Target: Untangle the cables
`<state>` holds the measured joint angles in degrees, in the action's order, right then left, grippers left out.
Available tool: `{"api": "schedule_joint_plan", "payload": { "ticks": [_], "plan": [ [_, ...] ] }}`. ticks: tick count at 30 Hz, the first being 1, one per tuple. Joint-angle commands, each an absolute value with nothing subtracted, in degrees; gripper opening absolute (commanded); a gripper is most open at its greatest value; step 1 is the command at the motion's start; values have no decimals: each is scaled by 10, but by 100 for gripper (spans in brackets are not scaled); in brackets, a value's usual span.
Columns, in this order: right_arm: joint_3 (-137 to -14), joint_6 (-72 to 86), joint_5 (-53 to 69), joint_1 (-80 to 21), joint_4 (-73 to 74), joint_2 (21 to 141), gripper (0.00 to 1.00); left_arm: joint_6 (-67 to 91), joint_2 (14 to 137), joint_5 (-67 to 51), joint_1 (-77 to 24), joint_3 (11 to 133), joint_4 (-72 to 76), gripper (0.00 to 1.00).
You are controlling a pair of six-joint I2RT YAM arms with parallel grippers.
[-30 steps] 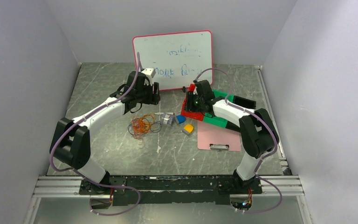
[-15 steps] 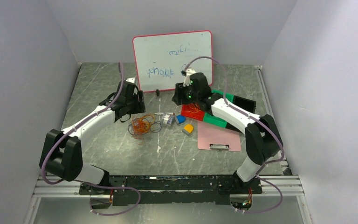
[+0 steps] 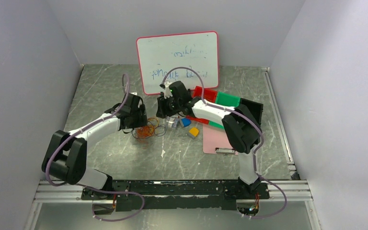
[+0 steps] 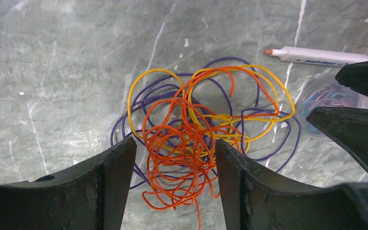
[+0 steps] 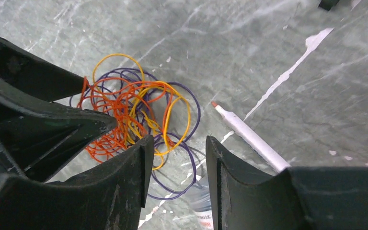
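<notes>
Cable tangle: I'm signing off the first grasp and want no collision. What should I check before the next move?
1. Left end effector open above the cables: ok.
2. Right end effector open, empty: ok.
3. Room between the two end effectors: not ok, they crowd each other.
4. Marker pen apart from the loops: ok.
5. One strand singled out: not ok, many loops lie in the left gap.
</notes>
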<state>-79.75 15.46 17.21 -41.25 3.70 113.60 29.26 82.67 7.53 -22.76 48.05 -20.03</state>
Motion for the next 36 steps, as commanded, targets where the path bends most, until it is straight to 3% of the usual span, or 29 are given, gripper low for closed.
{"api": "schedule_joint_plan", "payload": {
  "ticks": [1, 11, 17, 23, 32, 36],
  "plan": [
    [-819, 183, 196, -411, 21, 1162, 47, 303, 840, 79, -227, 468, -186, 66],
    [-822, 199, 221, -411, 0, 1201, 44, 300, 858, 79, -227, 458, -176, 65],
    [-827, 201, 214, -411, -1, 1212, 33, 297, 867, 77, -227, 461, -172, 65],
    [-843, 202, 219, -411, 5, 1228, 30, 297, 874, 77, -227, 464, -166, 65],
    [-812, 187, 195, -409, -8, 1168, 2, 298, 899, 87, -227, 475, -166, 65],
    [-791, 188, 186, -398, -21, 1109, 0, 298, 910, 94, -226, 473, -161, 66]
  ]
}}
